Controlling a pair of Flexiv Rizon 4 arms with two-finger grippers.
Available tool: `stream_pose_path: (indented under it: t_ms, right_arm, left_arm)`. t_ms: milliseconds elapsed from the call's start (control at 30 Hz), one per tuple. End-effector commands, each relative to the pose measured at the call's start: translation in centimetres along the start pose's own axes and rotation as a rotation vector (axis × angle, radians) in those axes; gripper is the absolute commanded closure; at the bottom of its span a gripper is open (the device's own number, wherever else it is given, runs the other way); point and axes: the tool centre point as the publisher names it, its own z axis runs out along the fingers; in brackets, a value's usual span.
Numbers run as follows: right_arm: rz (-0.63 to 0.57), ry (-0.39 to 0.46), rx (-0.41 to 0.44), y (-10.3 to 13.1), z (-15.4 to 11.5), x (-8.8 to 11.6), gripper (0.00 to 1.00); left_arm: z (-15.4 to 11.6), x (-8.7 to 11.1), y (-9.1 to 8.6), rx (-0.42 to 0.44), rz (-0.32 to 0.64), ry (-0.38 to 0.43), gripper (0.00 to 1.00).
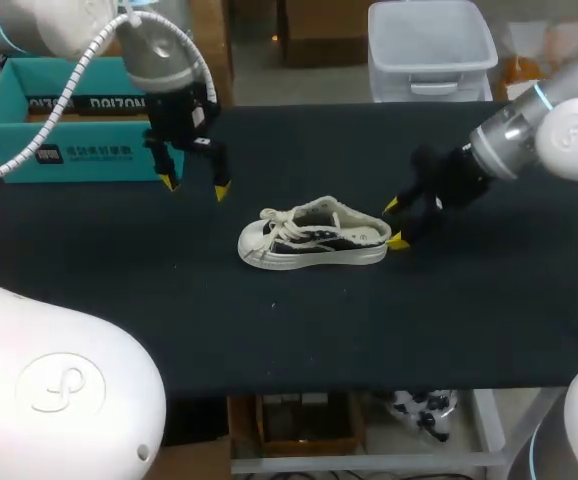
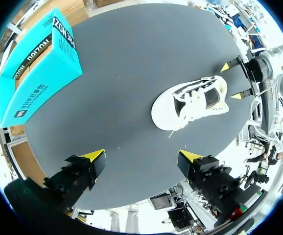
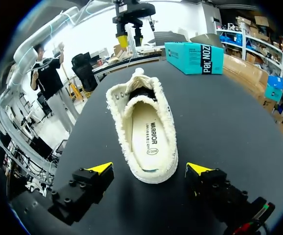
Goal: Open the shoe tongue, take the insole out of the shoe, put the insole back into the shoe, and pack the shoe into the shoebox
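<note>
White canvas shoe (image 1: 314, 238) stands on its sole mid-way across the black table (image 1: 369, 330), toe at nine o'clock, heel at three, insole (image 3: 149, 132) inside. The right gripper (image 1: 393, 223) moves open astride the heel, not pinching. The left gripper (image 1: 195, 187) hangs open at ten o'clock, near the teal shoebox (image 1: 69, 130). Best, I judge, to steady the heel first, then lift the tongue (image 3: 141, 93) gently so the shoe does not drag
</note>
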Motion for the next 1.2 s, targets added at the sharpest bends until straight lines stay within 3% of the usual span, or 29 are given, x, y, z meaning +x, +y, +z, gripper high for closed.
stream_pose_path:
  t_ms: [33,633,933,1200]
  right_arm:
    - [-0.002,-0.079,-0.056,-0.7,1.4,1.1,0.0]
    - [-0.015,-0.102,-0.109,-0.3,3.8,1.1,0.0]
    - [-0.016,-0.147,-0.142,-0.5,3.9,0.3,0.0]
    - [-0.039,-0.136,-0.177,-0.1,4.6,-0.5,0.0]
  left_arm:
    - [0.0,0.5,0.0,0.0,0.005,-0.005,0.0]
    - [0.8,1.6,0.3,-0.007,0.041,-0.006,0.0]
    - [1.1,1.7,0.3,-0.015,0.047,-0.003,0.0]
    - [1.3,1.8,0.1,-0.017,0.053,-0.006,0.0]
